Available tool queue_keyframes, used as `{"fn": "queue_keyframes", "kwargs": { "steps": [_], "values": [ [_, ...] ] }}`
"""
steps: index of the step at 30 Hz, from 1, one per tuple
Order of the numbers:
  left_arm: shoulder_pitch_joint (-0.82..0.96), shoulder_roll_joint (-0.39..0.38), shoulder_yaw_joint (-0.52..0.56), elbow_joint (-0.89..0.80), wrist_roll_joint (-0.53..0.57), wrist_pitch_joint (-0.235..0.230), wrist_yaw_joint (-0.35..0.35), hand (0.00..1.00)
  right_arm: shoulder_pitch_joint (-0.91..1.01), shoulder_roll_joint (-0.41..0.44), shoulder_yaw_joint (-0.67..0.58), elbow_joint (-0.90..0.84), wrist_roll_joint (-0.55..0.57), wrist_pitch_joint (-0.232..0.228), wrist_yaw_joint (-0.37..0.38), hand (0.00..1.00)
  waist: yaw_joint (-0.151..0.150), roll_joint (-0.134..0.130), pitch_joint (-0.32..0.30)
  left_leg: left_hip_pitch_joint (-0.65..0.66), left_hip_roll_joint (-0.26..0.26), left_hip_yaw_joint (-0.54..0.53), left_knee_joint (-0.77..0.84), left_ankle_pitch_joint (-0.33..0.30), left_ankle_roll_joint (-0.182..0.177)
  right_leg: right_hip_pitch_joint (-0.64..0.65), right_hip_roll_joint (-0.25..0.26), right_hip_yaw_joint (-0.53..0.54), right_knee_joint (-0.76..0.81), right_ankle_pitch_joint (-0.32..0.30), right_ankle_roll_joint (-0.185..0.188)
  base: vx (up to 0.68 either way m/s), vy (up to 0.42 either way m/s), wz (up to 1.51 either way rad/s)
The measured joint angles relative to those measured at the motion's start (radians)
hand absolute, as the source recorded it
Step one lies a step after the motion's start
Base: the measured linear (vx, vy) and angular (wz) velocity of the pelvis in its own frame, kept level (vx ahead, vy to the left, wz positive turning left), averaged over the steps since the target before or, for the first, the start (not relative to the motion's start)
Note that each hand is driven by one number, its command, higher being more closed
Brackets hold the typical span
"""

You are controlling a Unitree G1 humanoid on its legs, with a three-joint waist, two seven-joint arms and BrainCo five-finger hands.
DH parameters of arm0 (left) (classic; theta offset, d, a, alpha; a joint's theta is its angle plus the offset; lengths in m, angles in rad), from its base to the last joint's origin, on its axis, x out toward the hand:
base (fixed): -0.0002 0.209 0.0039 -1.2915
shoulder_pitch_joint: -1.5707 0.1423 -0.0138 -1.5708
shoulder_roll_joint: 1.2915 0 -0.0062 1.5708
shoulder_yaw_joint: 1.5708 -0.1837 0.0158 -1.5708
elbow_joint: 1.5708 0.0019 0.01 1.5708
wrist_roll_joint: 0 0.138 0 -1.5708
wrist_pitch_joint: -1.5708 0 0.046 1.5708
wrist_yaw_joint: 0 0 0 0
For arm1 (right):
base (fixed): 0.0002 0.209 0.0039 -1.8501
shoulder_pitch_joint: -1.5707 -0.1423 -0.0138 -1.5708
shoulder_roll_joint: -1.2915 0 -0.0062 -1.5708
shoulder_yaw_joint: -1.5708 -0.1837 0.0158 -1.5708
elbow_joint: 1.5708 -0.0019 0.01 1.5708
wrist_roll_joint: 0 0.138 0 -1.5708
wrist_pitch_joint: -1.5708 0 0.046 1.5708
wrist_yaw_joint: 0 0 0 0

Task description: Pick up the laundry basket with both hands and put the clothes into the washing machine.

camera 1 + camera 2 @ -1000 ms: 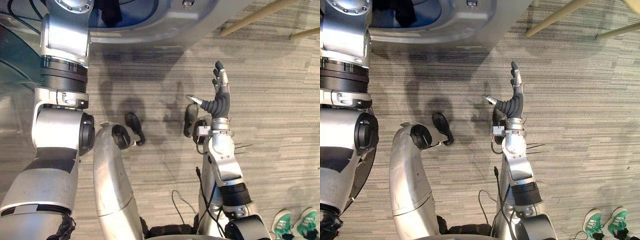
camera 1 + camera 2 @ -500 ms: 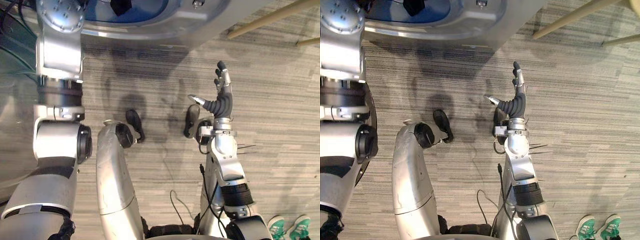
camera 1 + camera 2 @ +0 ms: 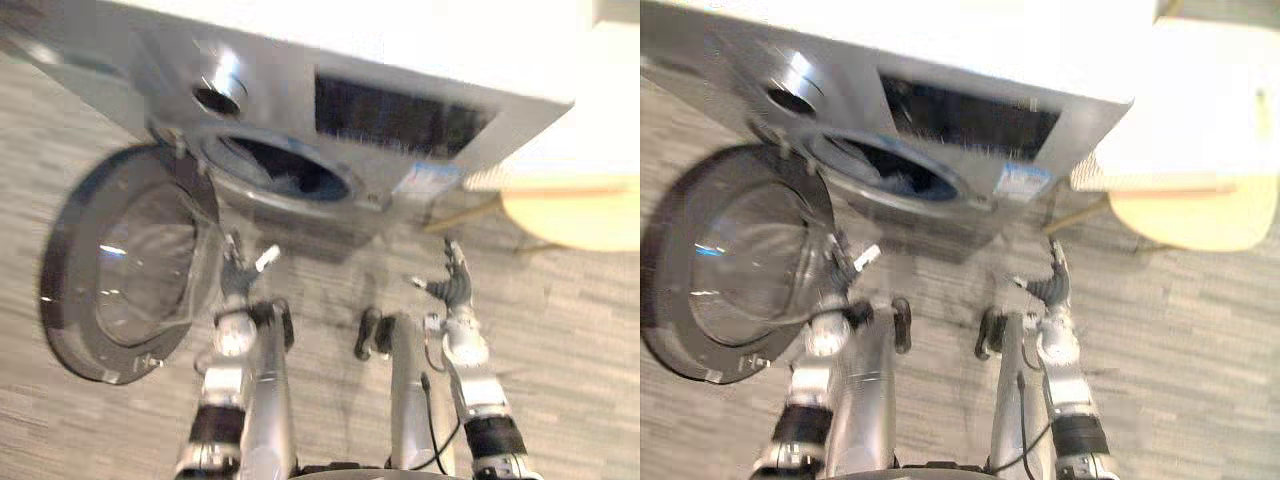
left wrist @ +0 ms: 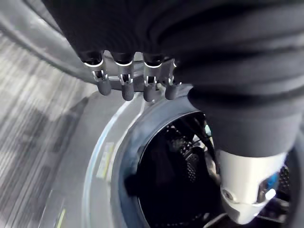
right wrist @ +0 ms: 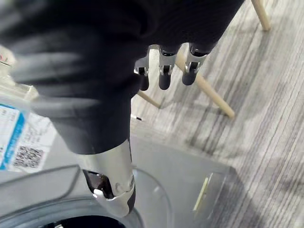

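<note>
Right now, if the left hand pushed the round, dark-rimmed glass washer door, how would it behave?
The round dark-rimmed glass door hangs open beside the drum opening, so it would probably swing, not flex. Its domed glass looks smooth, likely slippery under the left hand.

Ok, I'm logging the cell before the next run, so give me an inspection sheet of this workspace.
surface: grey striped carpet floor.
job's things: washing machine, its door open on the robot's left; dark items inside the drum.
clutter: nothing seen.
robot hands: left robot hand and right robot hand open, empty, raised before the machine.
cables: black cable along the robot's right forearm.
surroundings: pale chair at the right.
</note>
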Motion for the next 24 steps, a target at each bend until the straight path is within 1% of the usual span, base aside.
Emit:
{"fn": "queue_keyframes", "kwargs": {
  "steps": [1, 2, 5, 6, 8, 9, 10, 11, 12, 13, 15, 17, 19, 20, 21, 22, 23, 24],
  "values": [
    [0.044, -0.005, -0.003, 0.016, -0.011, -0.01, -0.021, 0.0, 0.023, -0.001, -0.009, 0.034, 0.0, 0.003, 0.007, 0.0, 0.0, -0.001, -0.009, 0.065, -0.011, -0.003, -0.051, 0.015, -0.001, 0.068, -0.005, -0.015, -0.04, 0.003, 0.001, 0.21, -0.063, 0.49],
    [0.087, -0.006, 0.001, 0.057, -0.013, -0.017, -0.046, 0.0, 0.053, -0.002, -0.011, 0.076, 0.001, 0.012, 0.011, 0.0, 0.001, 0.001, -0.037, 0.133, -0.015, -0.006, -0.117, 0.032, -0.003, 0.141, -0.006, -0.035, -0.098, 0.012, 0.005, 0.16, -0.04, 0.38],
    [0.159, -0.002, 0.01, 0.196, -0.01, -0.017, -0.098, 0.0, 0.114, 0.0, -0.01, 0.188, 0.012, 0.017, 0.024, 0.0, 0.0, 0.002, -0.121, 0.278, -0.026, -0.005, -0.284, 0.086, -0.001, 0.294, -0.002, -0.08, -0.249, 0.047, 0.018, 0.17, -0.019, 0.32],
    [0.163, 0.0, 0.012, 0.226, -0.01, -0.016, -0.104, 0.0, 0.121, 0.001, -0.01, 0.211, 0.016, 0.017, 0.032, 0.0, 0.0, 0.003, -0.133, 0.301, -0.027, -0.004, -0.311, 0.094, 0.001, 0.321, 0.0, -0.087, -0.276, 0.054, 0.023, 0.17, 0.008, 0.19],
    [0.175, 0.0, 0.027, 0.333, 0.019, -0.009, -0.122, 0.0, 0.139, 0.01, -0.013, 0.28, 0.019, 0.019, 0.039, 0.0, 0.0, 0.004, -0.172, 0.389, -0.026, 0.01, -0.395, 0.117, 0.003, 0.409, 0.011, -0.096, -0.368, 0.082, 0.034, 0.18, 0.045, 0.04],
    [0.174, 0.0, 0.043, 0.412, 0.056, 0.003, -0.126, 0.0, 0.145, 0.013, -0.015, 0.322, 0.019, 0.02, 0.053, 0.0, -0.002, 0.012, -0.203, 0.44, -0.022, 0.021, -0.444, 0.128, 0.005, 0.468, 0.022, -0.105, -0.436, 0.106, 0.044, 0.14, 0.057, -0.04],
    [0.173, 0.001, 0.046, 0.425, 0.065, 0.006, -0.126, 0.0, 0.146, 0.013, -0.016, 0.331, 0.019, 0.02, 0.055, 0.0, -0.003, 0.013, -0.209, 0.452, -0.022, 0.025, -0.454, 0.131, 0.005, 0.479, 0.023, -0.105, -0.449, 0.111, 0.046, 0.14, 0.079, -0.14],
    [0.173, 0.006, 0.047, 0.477, 0.101, 0.007, -0.126, 0.0, 0.145, 0.014, -0.028, 0.374, 0.019, 0.019, 0.059, 0.0, -0.001, 0.017, -0.237, 0.496, -0.022, 0.043, -0.503, 0.143, 0.007, 0.517, 0.034, -0.095, -0.507, 0.134, 0.056, 0.13, 0.077, -0.34],
    [0.173, 0.016, 0.046, 0.534, 0.138, 0.008, -0.126, 0.0, 0.136, 0.012, -0.046, 0.429, 0.018, 0.019, 0.067, 0.0, -0.001, 0.025, -0.268, 0.552, -0.023, 0.065, -0.57, 0.164, 0.011, 0.561, 0.05, -0.078, -0.589, 0.173, 0.064, 0.16, 0.094, -0.43],
    [0.173, 0.019, 0.046, 0.553, 0.153, 0.009, -0.126, 0.0, 0.13, 0.009, -0.051, 0.454, 0.018, 0.018, 0.073, 0.0, -0.002, 0.028, -0.275, 0.574, -0.023, 0.074, -0.597, 0.174, 0.011, 0.58, 0.055, -0.071, -0.624, 0.189, 0.068, 0.15, 0.095, -0.49],
    [0.171, 0.034, 0.047, 0.596, 0.171, 0.008, -0.123, 0.0, 0.101, -0.001, -0.058, 0.537, 0.017, 0.019, 0.076, 0.0, -0.004, 0.037, -0.286, 0.641, -0.025, 0.117, -0.683, 0.207, 0.016, 0.632, 0.076, -0.035, -0.729, 0.25, 0.077, 0.12, 0.08, -0.51],
    [0.164, 0.047, 0.047, 0.617, 0.187, 0.006, -0.116, 0.0, 0.074, -0.006, -0.058, 0.583, 0.017, 0.022, 0.076, 0.0, -0.006, 0.041, -0.286, 0.665, -0.026, 0.143, -0.709, 0.213, 0.017, 0.651, 0.087, -0.008, -0.784, 0.288, 0.08, 0.05, 0.074, -0.53],
    [0.151, 0.057, 0.047, 0.629, 0.187, 0.006, -0.113, 0.0, 0.055, -0.009, -0.057, 0.612, 0.016, 0.028, 0.075, 0.0, -0.007, 0.04, -0.282, 0.668, -0.027, 0.166, -0.701, 0.216, 0.021, 0.643, 0.085, 0.01, -0.781, 0.302, 0.083, -0.02, 0.061, -0.4],
    [0.139, 0.064, 0.047, 0.629, 0.186, 0.005, -0.112, 0.0, 0.045, -0.01, -0.049, 0.617, 0.017, 0.032, 0.075, 0.0, -0.006, 0.039, -0.28, 0.655, -0.034, 0.171, -0.675, 0.216, 0.023, 0.616, 0.082, 0.023, -0.744, 0.313, 0.088, -0.09, 0.074, -0.25],
    [0.123, 0.072, 0.048, 0.628, 0.186, 0.005, -0.11, 0.0, 0.035, -0.013, -0.042, 0.616, 0.017, 0.032, 0.074, 0.0, -0.006, 0.039, -0.276, 0.633, -0.037, 0.168, -0.652, 0.234, 0.05, 0.588, 0.084, 0.027, -0.715, 0.345, 0.104, -0.1, 0.065, -0.22],
    [0.117, 0.071, 0.051, 0.623, 0.186, 0.004, -0.107, 0.0, 0.033, -0.014, -0.037, 0.616, 0.017, 0.032, 0.074, 0.0, -0.003, 0.042, -0.275, 0.629, -0.028, 0.166, -0.655, 0.246, 0.068, 0.591, 0.086, 0.031, -0.728, 0.358, 0.113, -0.08, 0.029, -0.02],
    [0.109, 0.068, 0.07, 0.612, 0.185, -0.005, -0.094, 0.0, 0.021, -0.017, -0.034, 0.613, 0.018, 0.032, 0.073, 0.0, -0.005, 0.044, -0.259, 0.638, -0.022, 0.16, -0.658, 0.253, 0.075, 0.576, 0.064, 0.044, -0.609, 0.297, 0.105, -0.06, 0.008, 0.15],
    [0.102, 0.07, 0.079, 0.61, 0.185, -0.006, -0.091, 0.0, 0.019, -0.016, -0.029, 0.613, 0.019, 0.032, 0.073, 0.0, -0.007, 0.038, -0.251, 0.64, -0.032, 0.158, -0.655, 0.253, 0.075, 0.562, 0.04, 0.05, -0.494, 0.251, 0.104, -0.1, 0.006, 0.53]
  ]
}}
